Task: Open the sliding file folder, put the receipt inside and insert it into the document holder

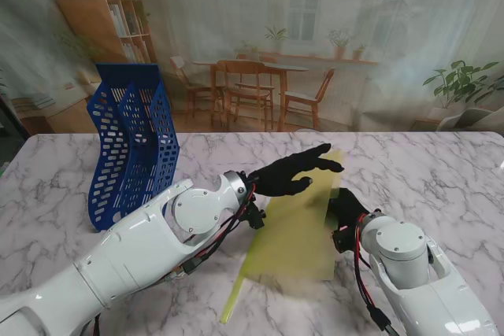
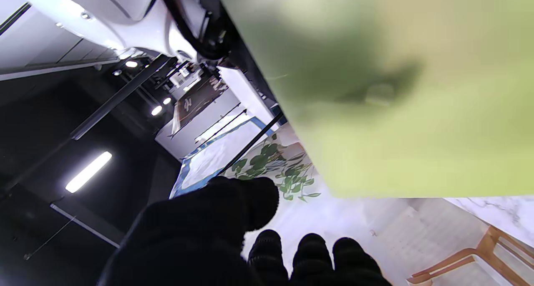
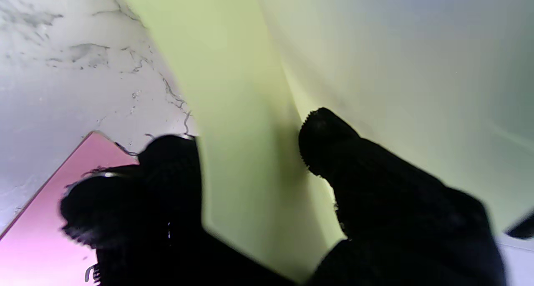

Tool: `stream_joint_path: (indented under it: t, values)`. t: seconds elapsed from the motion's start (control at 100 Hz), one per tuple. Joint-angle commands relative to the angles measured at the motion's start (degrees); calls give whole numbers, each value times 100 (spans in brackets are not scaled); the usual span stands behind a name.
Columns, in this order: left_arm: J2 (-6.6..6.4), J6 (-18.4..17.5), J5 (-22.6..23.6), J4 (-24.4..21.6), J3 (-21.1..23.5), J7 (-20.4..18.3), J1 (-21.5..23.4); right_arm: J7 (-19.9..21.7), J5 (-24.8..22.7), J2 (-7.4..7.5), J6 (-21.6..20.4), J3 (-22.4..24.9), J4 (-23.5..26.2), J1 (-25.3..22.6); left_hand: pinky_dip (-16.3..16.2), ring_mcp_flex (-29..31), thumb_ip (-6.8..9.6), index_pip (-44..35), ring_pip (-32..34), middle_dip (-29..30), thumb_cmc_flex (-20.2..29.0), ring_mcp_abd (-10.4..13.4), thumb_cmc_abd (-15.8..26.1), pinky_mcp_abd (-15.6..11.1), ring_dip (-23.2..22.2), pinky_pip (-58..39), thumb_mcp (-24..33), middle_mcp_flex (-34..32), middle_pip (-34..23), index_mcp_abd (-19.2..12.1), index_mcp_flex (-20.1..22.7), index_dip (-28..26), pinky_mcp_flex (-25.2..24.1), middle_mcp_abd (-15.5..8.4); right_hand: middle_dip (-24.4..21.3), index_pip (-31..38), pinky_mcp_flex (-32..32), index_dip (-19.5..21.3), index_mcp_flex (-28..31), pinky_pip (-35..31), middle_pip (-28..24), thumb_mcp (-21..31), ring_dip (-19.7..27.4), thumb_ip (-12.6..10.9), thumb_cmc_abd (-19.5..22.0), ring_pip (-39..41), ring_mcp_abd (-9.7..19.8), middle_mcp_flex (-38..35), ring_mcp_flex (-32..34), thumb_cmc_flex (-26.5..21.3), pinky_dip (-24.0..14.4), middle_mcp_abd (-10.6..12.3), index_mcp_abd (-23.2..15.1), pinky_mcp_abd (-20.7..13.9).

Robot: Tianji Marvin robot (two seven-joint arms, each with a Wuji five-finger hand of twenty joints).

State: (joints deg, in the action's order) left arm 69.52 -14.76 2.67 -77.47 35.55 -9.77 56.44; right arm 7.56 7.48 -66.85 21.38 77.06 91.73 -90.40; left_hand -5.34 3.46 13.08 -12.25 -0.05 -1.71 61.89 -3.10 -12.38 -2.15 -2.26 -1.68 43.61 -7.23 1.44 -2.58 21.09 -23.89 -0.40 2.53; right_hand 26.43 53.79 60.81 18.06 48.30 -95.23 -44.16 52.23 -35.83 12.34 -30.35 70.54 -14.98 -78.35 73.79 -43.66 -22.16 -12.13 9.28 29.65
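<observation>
Near the table's middle, the folder (image 1: 293, 238) was pinched in the right hand (image 1: 344, 208), the left hand (image 1: 298, 172) spread empty above; sliding in the pink receipt (image 3: 37, 231) seemed due next.

folder (image 1: 295, 230) motion-blurred | right robot hand (image 1: 344, 208) mostly hidden | receipt (image 3: 39, 231) cut off

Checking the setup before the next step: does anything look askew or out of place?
The blue document holder stands upright on the table. The yellow-green folder is partly lifted off the marble table, its cover raised, with a pink sheet lying beside it.
</observation>
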Motion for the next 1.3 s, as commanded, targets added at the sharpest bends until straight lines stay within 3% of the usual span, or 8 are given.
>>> stream_joint_path:
  t: [0.0, 0.08, 0.22, 0.36, 0.78, 0.97, 1.1, 1.29]
  values:
    - [29, 108, 115, 76, -50, -107, -89, 30, 23, -5, 52, -5, -3, -10, 164, -227, -50, 239, -174, 94, 45, 226, -36, -341, 97, 244, 66, 230, 74, -166, -159, 134, -25, -10, 54, 178, 167, 147, 135, -417, -245, 57, -28, 56, 116, 252, 160, -190, 81, -275, -7, -152, -501, -169]
    - [45, 219, 201, 121, -131, -121, -166, 51, 57, -3, 74, 3, 11, -18, 175, -231, -200, 324, -170, 94, 396, 192, 17, -314, 114, 232, -92, 232, 75, -225, -160, 250, -26, 16, 54, 177, 160, 148, 135, -415, -247, 53, -25, 55, 119, 246, 157, -182, 81, -279, -9, -154, -501, -167]
    - [103, 294, 296, 246, -266, -75, -276, 83, 74, 3, 84, 8, 13, -16, 112, -236, -905, 166, -170, 94, 714, 144, 73, -263, 98, 220, -348, 235, 75, -255, -114, 190, -37, 48, 51, 165, 130, 147, 120, -404, -248, 43, -11, 54, 136, 216, 142, -164, 77, -282, -13, -157, -496, -164]
    - [162, 296, 283, 380, -402, -83, -377, 92, 95, 2, 91, 11, 15, -18, 71, -249, -1276, 147, -174, 95, 669, 67, 377, -202, 109, 222, -1908, 241, 75, -268, -214, 113, -50, 121, 46, 153, 118, 143, 100, -398, -242, 40, 0, 52, 156, 191, 135, -141, 77, -290, -19, -158, -503, -162]
    - [162, 420, 453, 512, -724, -334, -633, 111, 139, 3, 100, 30, 29, -21, 53, -245, -1185, -376, -150, 96, 554, 9, 228, -183, 87, 208, -1781, 250, 76, -138, 222, -306, -53, 235, 40, 142, 62, 148, 62, -364, -247, 23, 29, 48, 204, 128, 121, -95, 78, -309, -35, -150, -560, -150]
    - [155, 415, 811, 591, -832, -238, -695, 165, 144, 17, 115, 54, 44, -34, 80, -229, -1348, -1131, -104, 97, 370, -46, 245, -137, -187, 213, -3277, 253, 76, -28, 471, -1060, -57, 279, 40, 155, 52, 164, 67, -354, -267, 12, 37, 48, 217, 109, 117, -73, 76, -314, -46, -156, -560, -144]
    - [108, 371, 1096, 631, -804, -135, -670, 171, 167, 16, 137, 68, 47, -40, -99, -185, -1346, -1762, 2, -73, 539, -77, -92, -85, -557, 158, -3482, 227, 20, 1, 495, -1809, -58, 341, 33, 153, 51, 166, 68, -349, -275, 13, 48, 46, 226, 85, 106, -70, 77, -318, -56, -159, -560, -141]
    - [-6, 250, 1503, 596, -632, 41, -552, 155, 183, 8, 184, 78, 52, -45, -646, -62, -1331, -2790, 339, -997, 766, -96, -325, -41, -1214, -19, -3572, 130, -182, 13, 483, -2009, -100, 408, 23, 157, 23, 179, 51, -333, -268, 3, 59, 47, 251, 59, 92, -38, 73, -320, -61, -161, -564, -142]
